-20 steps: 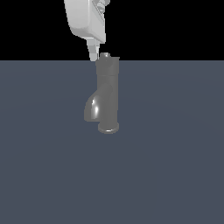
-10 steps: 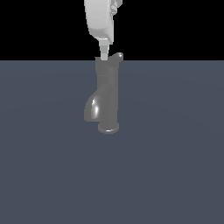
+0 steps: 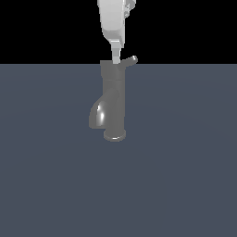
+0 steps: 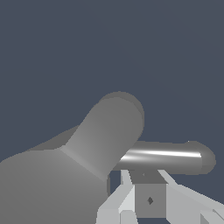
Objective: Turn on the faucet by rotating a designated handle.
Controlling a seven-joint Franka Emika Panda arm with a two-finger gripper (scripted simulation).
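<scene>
The grey glossy faucet point(image 3: 113, 99) stands upright on the dark floor, its curved spout point(image 3: 97, 115) on the exterior view's left. Its thin handle point(image 3: 129, 60) sticks out from the top cap toward the exterior view's right, tip slightly upturned. My white gripper point(image 3: 115, 58) comes down from above, and its narrow tip touches the top cap right beside the handle's root. No gap shows between the fingers and nothing is held. In the wrist view the shiny handle point(image 4: 166, 157) lies just past my fingertips point(image 4: 149, 199), beside the big faucet body point(image 4: 96, 144).
The flat dark blue-grey floor point(image 3: 185, 185) spreads all around the faucet's flared base point(image 3: 115, 135). Black background lies behind the top of the faucet.
My gripper has shifted toward the exterior view's right along the top cap. The handle has swung with it and now sticks out further to that side.
</scene>
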